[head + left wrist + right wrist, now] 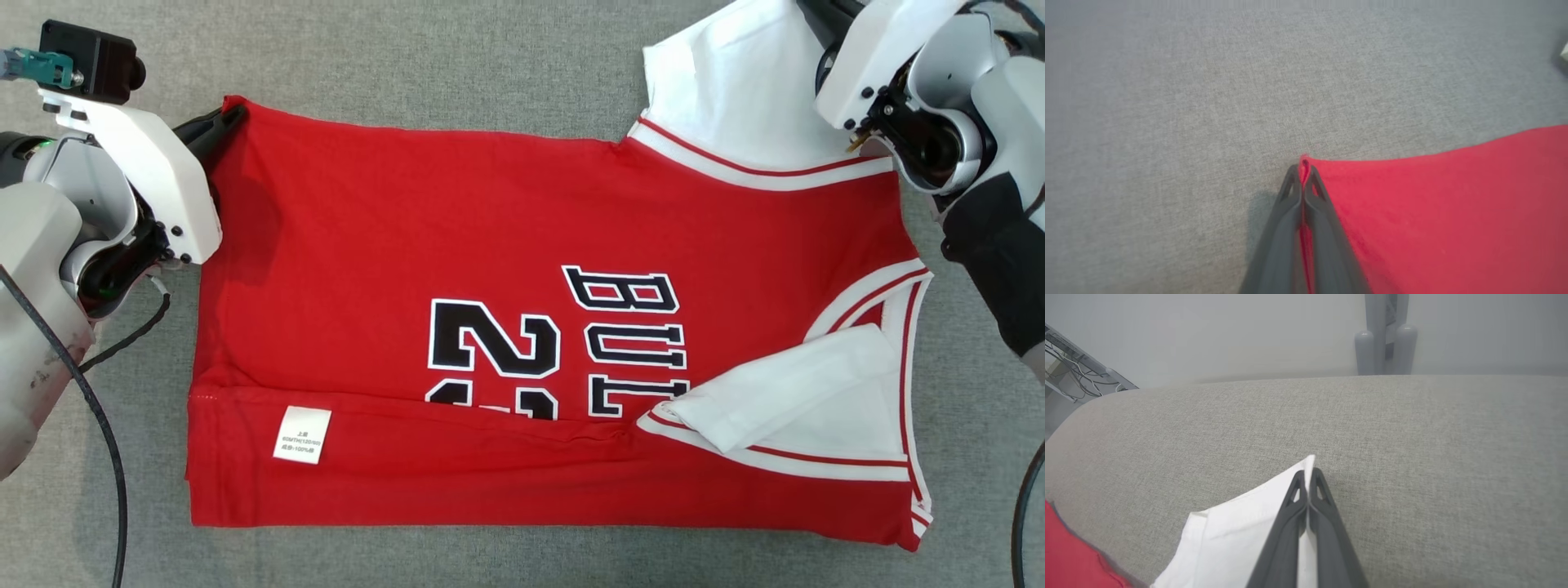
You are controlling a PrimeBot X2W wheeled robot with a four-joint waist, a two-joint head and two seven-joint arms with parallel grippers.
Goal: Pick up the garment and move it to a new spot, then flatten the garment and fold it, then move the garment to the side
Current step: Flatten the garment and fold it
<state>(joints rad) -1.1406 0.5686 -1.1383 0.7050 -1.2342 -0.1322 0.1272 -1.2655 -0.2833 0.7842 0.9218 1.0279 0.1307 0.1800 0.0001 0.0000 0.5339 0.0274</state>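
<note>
The left gripper [1303,169] is held low at the far-left corner of the red knit jersey w/ white sleeves and black-and-white lettering [392,245]. Its two dark fingers are pressed together, w/ a thin fold of red hem pinched between them. The right gripper [1308,473] is angled down at the far-right side, fingers closed on the tip of the smooth white sleeve [727,82], which is prob. raised slightly off the cloth below. The jersey is spread flat across the grey coarse-woven fabric surface [490,65]. Its near edge is folded over toward the middle, so a small white care label [301,435] is exposed. The other white sleeve [784,384] is laid folded on the chest, approx. beside the lettering.
</note>
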